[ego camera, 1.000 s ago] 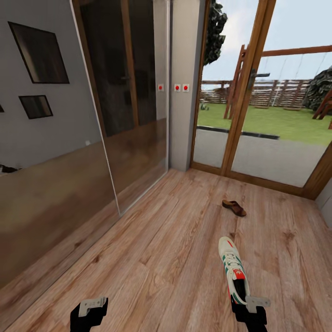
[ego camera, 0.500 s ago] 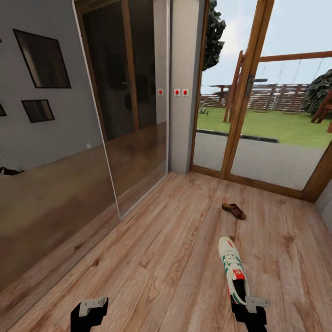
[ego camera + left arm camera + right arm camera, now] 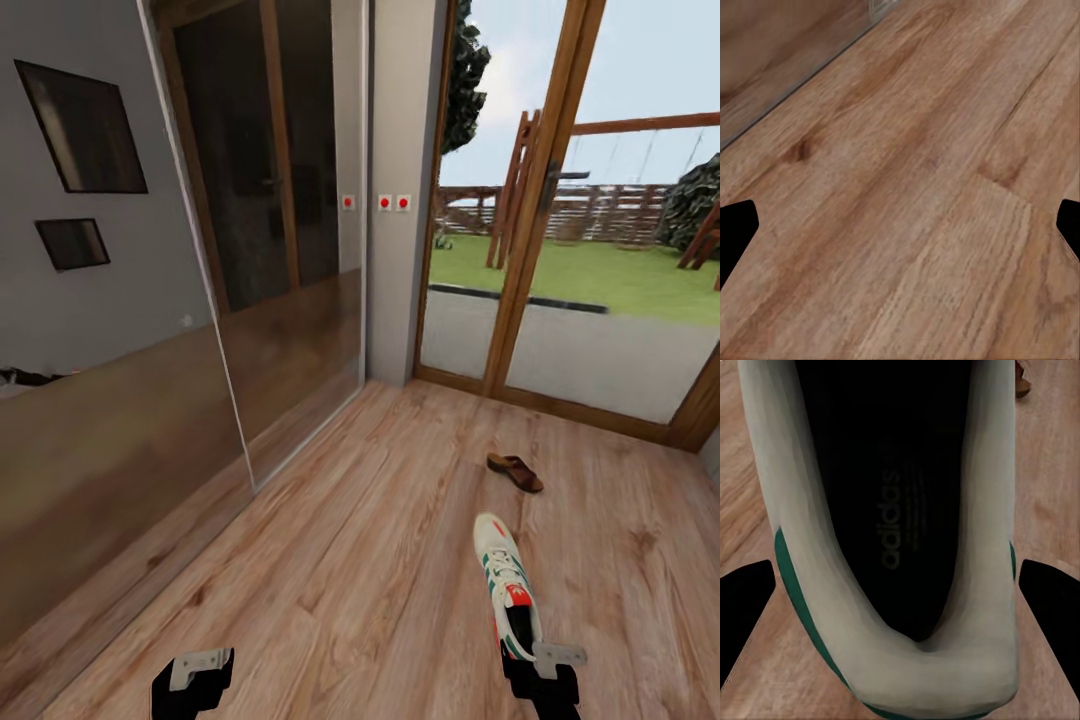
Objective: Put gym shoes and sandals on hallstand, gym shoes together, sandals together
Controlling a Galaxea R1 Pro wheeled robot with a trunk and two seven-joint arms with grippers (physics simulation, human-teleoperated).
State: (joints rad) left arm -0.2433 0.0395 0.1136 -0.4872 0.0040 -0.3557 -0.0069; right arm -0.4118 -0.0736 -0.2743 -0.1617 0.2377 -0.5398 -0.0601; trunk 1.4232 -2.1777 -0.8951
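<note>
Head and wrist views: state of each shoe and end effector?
gym shoe: heel in the right end effector, toe pointing away, above the corridor floor
sandal: lying on the floor, untouched, near the glass door
right end effector: shut on the gym shoe's heel
left end effector: open, nothing between the fingers

View swung slightly: my head camera turned, so wall frames (image 3: pixel 82 125) slid left and the sandal (image 3: pixel 515 471) sits a touch lower and further right in the head view. Door frame (image 3: pixel 535 200) shifted right too. Nothing on the floor itself moved.
</note>
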